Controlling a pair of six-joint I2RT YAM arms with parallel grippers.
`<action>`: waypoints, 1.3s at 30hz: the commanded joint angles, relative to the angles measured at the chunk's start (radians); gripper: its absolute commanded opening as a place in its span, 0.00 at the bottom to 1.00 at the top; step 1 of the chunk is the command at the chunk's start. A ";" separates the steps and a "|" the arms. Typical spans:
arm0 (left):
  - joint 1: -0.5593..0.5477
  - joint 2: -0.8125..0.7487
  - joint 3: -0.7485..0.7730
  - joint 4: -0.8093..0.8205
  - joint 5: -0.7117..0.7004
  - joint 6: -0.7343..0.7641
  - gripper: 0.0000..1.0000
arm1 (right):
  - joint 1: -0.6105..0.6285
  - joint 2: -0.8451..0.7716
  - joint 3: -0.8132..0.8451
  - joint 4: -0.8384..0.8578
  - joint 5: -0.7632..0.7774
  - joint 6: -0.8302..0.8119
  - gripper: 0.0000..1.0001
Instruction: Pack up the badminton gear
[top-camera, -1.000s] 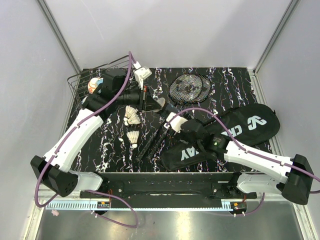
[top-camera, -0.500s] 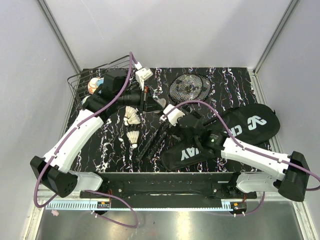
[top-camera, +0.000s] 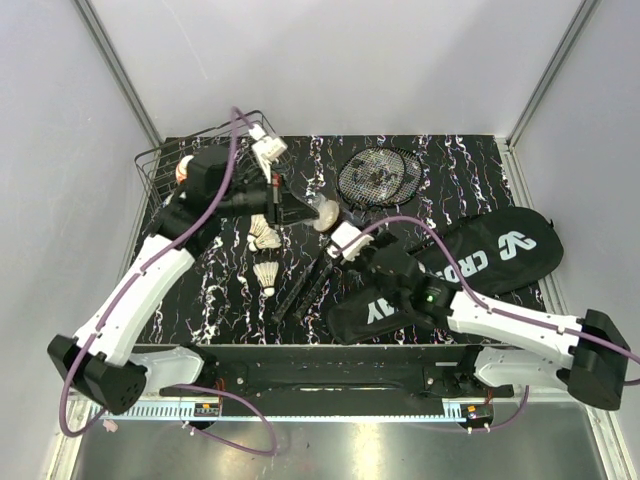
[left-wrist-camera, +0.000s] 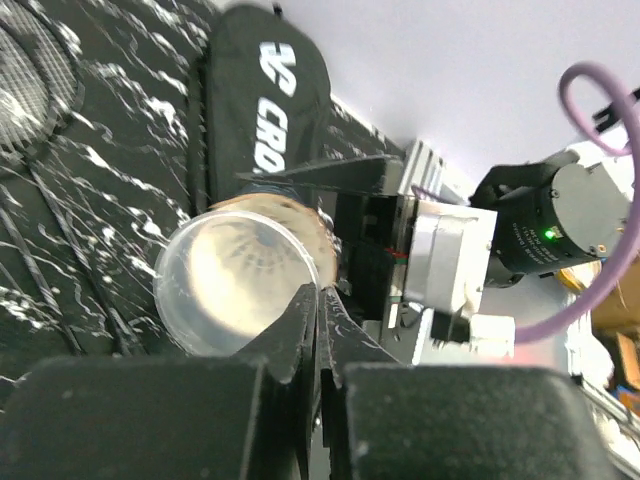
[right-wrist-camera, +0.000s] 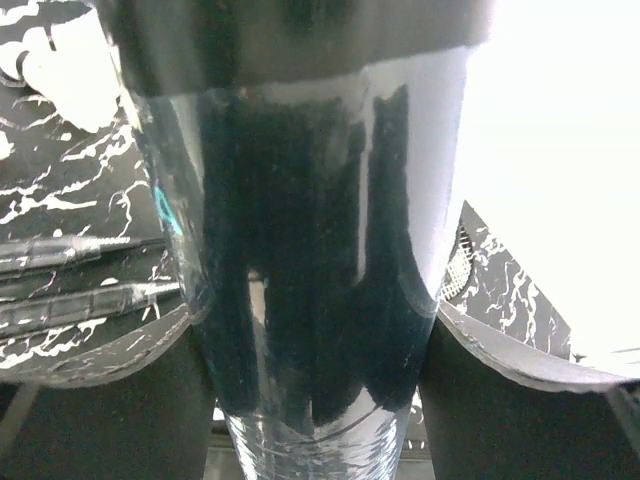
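Shuttlecock (left-wrist-camera: 235, 280) is featherlight and crushable; my left end effector (left-wrist-camera: 318, 295) pinches the tube's round end, I think. My right end effector (right-wrist-camera: 315, 310) clamps the stiff, slick tube (right-wrist-camera: 300, 200).

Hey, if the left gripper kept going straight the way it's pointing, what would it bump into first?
The tube: the left gripper's fingertips sit at its round end. Right behind is the right gripper holding it, though depth is unclear.

Two black rackets (top-camera: 376, 178), three white shuttlecocks (top-camera: 264, 236), one long tube (right-wrist-camera: 310, 250), one black CROSSWAY bag (top-camera: 495, 252) and one wire basket (top-camera: 158, 157)
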 joint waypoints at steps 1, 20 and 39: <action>0.065 -0.116 -0.032 0.230 0.046 -0.088 0.00 | -0.012 -0.087 -0.157 0.188 0.101 -0.044 0.44; 0.256 -0.275 -0.493 -0.040 -0.802 -0.270 0.00 | -0.113 0.211 -0.038 0.791 -0.144 -0.233 0.45; 0.284 -0.030 -0.624 -0.111 -1.140 -0.424 0.30 | -0.155 0.109 -0.214 0.779 -0.365 -0.133 0.47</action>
